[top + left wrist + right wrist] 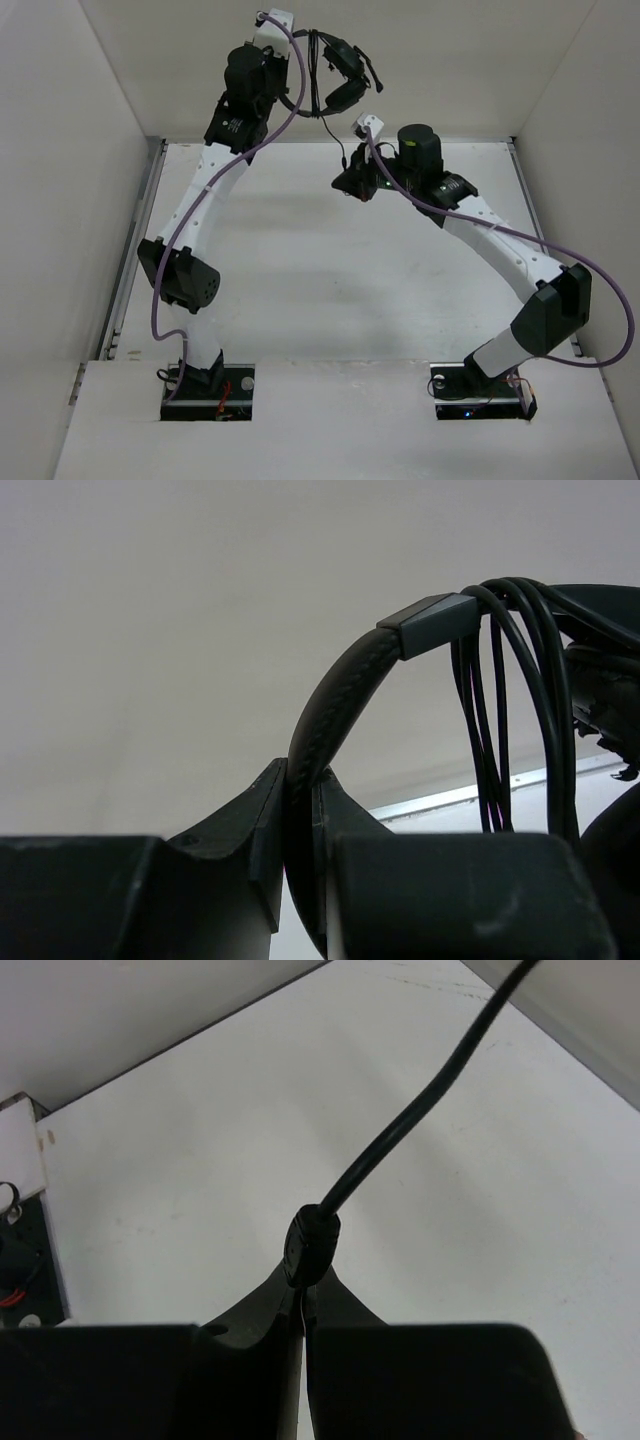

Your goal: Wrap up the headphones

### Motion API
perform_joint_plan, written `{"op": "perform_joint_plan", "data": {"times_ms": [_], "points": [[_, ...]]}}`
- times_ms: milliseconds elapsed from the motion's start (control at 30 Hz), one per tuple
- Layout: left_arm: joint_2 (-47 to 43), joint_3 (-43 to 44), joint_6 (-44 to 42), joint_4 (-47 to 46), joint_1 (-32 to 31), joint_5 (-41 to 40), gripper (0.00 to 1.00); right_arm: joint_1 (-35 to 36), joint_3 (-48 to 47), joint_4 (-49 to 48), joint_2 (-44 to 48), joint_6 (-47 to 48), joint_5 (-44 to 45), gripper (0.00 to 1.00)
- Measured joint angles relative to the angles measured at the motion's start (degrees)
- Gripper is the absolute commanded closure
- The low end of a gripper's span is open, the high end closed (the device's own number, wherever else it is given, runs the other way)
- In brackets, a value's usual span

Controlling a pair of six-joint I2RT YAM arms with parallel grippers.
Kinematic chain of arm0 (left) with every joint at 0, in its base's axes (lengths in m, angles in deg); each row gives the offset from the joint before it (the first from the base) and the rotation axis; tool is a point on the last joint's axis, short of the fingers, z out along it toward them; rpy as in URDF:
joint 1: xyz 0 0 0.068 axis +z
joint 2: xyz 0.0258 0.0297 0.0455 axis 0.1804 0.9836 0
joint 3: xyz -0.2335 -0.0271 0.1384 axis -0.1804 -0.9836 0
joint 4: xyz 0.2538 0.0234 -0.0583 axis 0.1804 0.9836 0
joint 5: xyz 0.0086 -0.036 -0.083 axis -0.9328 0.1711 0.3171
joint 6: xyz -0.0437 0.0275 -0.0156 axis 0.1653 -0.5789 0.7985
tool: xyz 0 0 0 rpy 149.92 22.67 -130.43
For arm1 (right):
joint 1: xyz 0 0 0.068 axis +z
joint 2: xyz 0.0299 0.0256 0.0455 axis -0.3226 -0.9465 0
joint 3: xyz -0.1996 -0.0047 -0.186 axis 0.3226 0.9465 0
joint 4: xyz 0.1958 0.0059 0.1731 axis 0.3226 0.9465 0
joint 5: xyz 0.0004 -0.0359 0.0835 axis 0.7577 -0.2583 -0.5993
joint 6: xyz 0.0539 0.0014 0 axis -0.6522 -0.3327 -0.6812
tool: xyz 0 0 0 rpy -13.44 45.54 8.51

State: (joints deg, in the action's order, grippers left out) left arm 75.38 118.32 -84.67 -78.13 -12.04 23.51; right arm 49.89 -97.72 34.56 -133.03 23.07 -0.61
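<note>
Black stitched padding first: the curved headband [335, 695] of the small black over-ear headphones [342, 72] sits clamped between the left jaws, which press in on it from both sides. The set hangs in the air at the far side, near the back wall and well above the white desk [300, 290]. Just right of that grip, past a hard black slider sleeve [432, 620], several turns of the thin black cable [500, 670] lie looped over the band and hang down in a loose bundle. The earcups show only as dark blurs at the left wrist view's right edge. From the bundle a single strand drops down and rightward to the right jaws, lower and nearer, above the desk. Right jaws pressed together, pinching the cable at its thick moulded collar [311, 1240]. The plug tip is hidden between them. Judged progress: wrap well along, most of the cable wound. What's left is the last free run and securing the end. Thick purple arm cables [200, 215] are separate. Writing: none readable; no brand or label made out on headphones or arms.
</note>
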Motion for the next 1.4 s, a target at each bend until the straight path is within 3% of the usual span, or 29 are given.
{"op": "perform_joint_plan", "data": {"times_ms": [267, 667, 1033, 1400], "points": [[0.0, -4.3, -1.9, -1.4, -2.3, -0.6, 0.98, 2.9, -6.3, 7.4, 0.0, 9.9, 4.1, 0.98], [0.0, -10.7, -4.7, 0.9, -4.2, -2.3, 0.98, 8.7, -12.3, 18.3, -0.3, 35.7, 24.1, 0.98], [0.0, -11.9, -6.0, 9.3, -6.3, -1.3, 0.99, 8.7, -14.4, 17.6, -0.8, 50.4, 35.6, 0.98], [0.0, -12.7, -4.7, 17.2, -8.0, 4.9, 0.99, 8.0, -10.1, 10.6, -0.8, 55.8, 38.8, 0.97]]}}
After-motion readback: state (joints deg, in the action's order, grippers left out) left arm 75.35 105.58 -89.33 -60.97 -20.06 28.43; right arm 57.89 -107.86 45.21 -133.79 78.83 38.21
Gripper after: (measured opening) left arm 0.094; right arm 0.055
